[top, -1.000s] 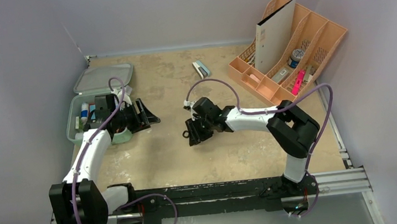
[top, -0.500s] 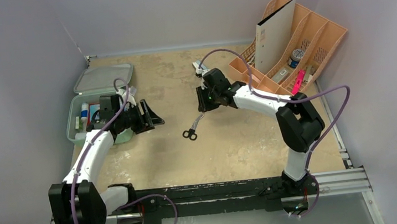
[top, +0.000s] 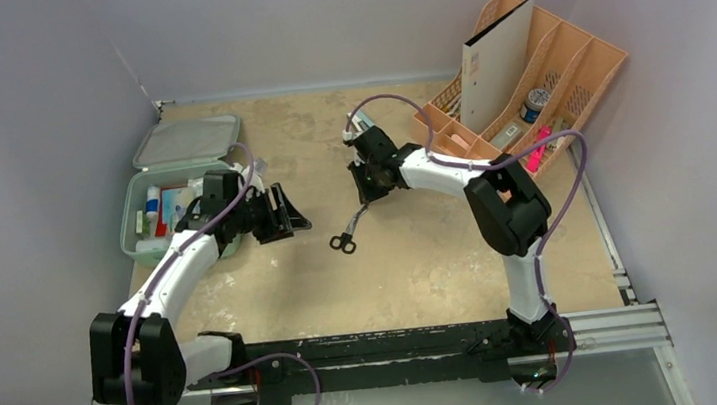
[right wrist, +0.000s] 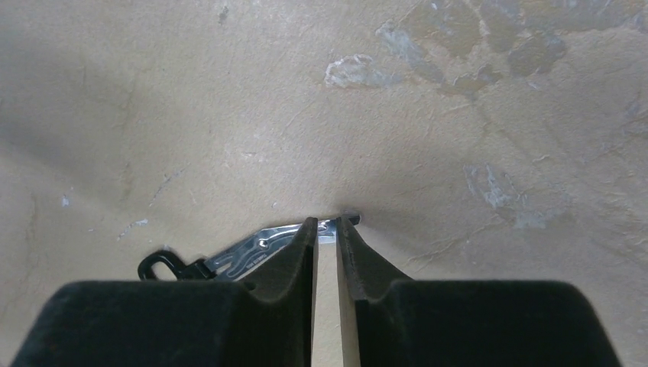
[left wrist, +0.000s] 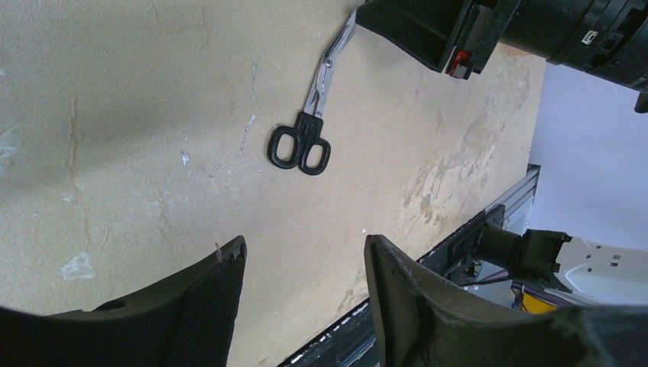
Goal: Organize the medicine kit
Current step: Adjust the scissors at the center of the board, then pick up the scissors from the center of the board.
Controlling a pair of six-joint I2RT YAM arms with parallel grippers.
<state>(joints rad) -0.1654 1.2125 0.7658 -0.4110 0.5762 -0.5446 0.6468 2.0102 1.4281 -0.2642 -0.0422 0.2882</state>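
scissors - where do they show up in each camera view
top external: scissors mid-table, black handles toward the arm bases.
left wrist: scissors upper centre, handles lowest, blades running up and right.
right wrist: scissors lower left, blade passing between the fingers.
shared landmark: right gripper at the blade tip.

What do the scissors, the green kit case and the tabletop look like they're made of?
scissors: bare shiny metal blades; glossy black handle loops, probably plastic.
medicine kit: mint-green with a matte look and moulded rounded corners, likely plastic.
table: tan matte board with worn pale patches; maybe fibreboard or cork, can't tell.
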